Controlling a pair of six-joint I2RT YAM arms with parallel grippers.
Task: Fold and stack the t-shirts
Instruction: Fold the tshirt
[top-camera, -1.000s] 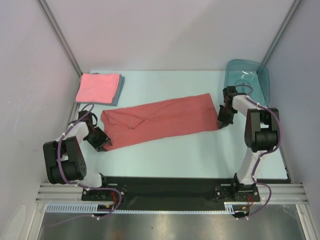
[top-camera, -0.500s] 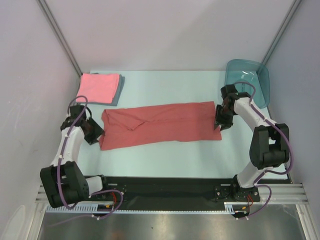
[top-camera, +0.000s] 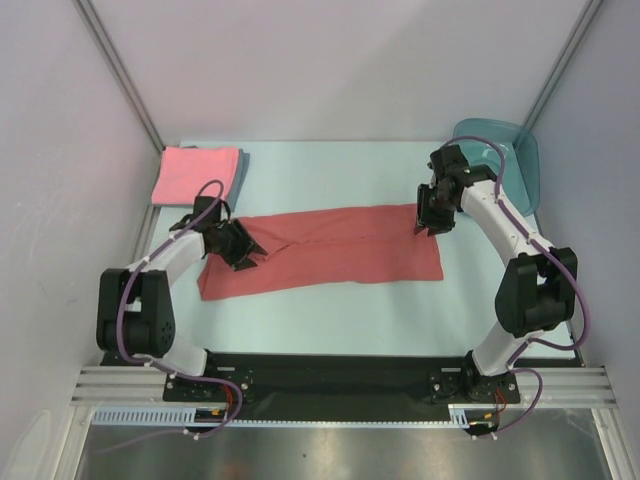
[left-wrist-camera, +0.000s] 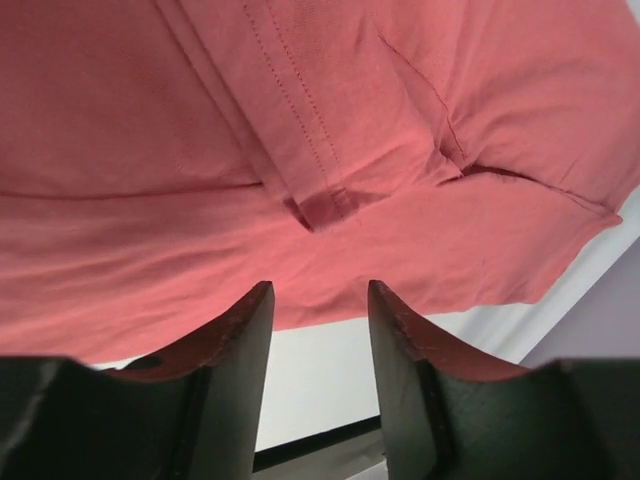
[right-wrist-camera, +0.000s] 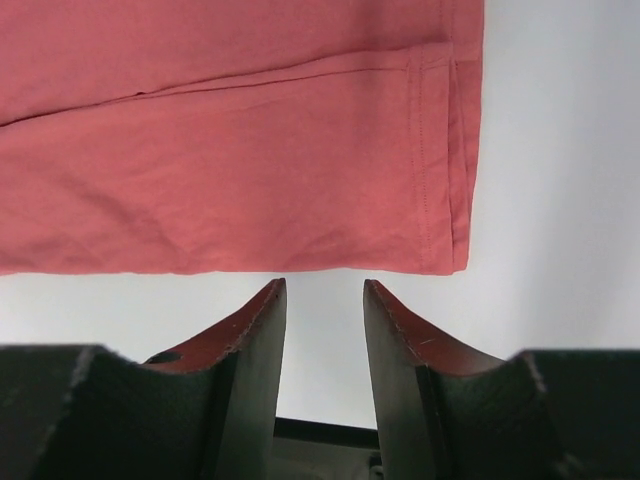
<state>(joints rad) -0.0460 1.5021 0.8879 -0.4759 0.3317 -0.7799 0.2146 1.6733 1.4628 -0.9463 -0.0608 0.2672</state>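
The brick-red t-shirt (top-camera: 340, 250) lies flat as a long folded band across the middle of the table. My left gripper (top-camera: 248, 254) is open and empty above the shirt's left part, near the sleeve fold (left-wrist-camera: 320, 205). My right gripper (top-camera: 422, 222) is open and empty raised above the shirt's right part; the hemmed edge (right-wrist-camera: 440, 160) lies just beyond its fingertips. The folded pink t-shirt (top-camera: 195, 175) sits on the folded grey-blue t-shirt (top-camera: 241, 178) at the far left corner.
A teal translucent tub (top-camera: 505, 160) stands at the far right corner, just behind the right arm. The pale table (top-camera: 330, 175) is walled on the left, right and back. A black rail runs along the near edge.
The shirt settled flat about half a second ago. My left gripper has moved right, from beside the shirt's left end to above it. My right gripper has opened and risen above the shirt's right end.
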